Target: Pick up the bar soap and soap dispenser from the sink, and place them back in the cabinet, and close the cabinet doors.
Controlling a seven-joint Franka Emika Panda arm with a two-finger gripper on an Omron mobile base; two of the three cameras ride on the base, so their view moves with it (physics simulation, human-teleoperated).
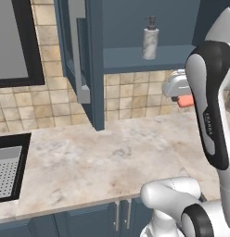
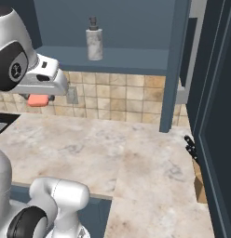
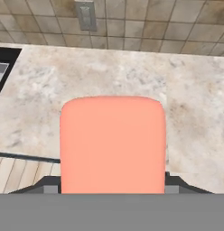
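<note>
The white forearm (image 1: pixel 209 106) carries small light lettering on a black panel along its side, too blurred to read. The gripper (image 3: pixel 113 187) is partly open and clamped on the bar soap (image 3: pixel 113 144), which hides most of both fingers; in the left base view the forearm covers all but the soap's left end. The soap hangs above the marble counter (image 1: pixel 112 157). The soap dispenser (image 1: pixel 150 40) stands upright on the cabinet (image 1: pixel 96 69) shelf, at eleven o'clock from the soap. The sink (image 1: pixel 10 171) is cut off at nine o'clock.
</note>
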